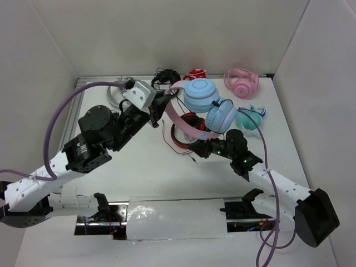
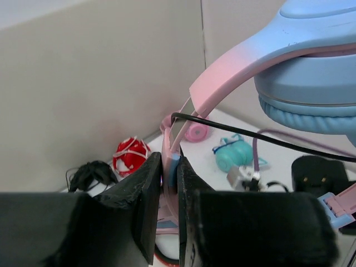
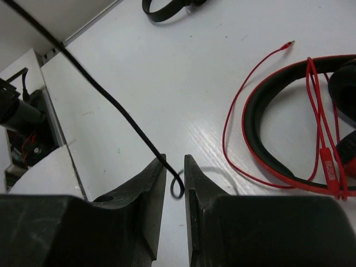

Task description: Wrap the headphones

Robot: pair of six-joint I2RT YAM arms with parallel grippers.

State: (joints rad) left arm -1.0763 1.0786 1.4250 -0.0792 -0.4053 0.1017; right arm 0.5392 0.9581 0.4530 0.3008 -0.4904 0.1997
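The headphones (image 1: 200,95), with light-blue ear cups and a pink headband, hang in the air above the table's back middle. My left gripper (image 1: 161,108) is shut on the pink headband (image 2: 222,72), which runs between its jaws (image 2: 169,158); an ear cup (image 2: 311,72) fills the upper right of the left wrist view. The thin black cable (image 2: 267,139) stretches away from the headband. My right gripper (image 1: 196,149) is low over the table in front of the headphones. In the right wrist view the cable (image 3: 111,100) runs taut into the nearly closed jaws (image 3: 174,161) and ends there in a small loop.
Red-and-black headphones (image 1: 183,136) with a thin red cable (image 3: 239,111) lie on the table under the held pair. Along the back wall lie a black bundle (image 1: 166,76), a red bundle (image 1: 196,73) and all-pink headphones (image 1: 241,82). A teal pair (image 1: 247,118) lies at the right.
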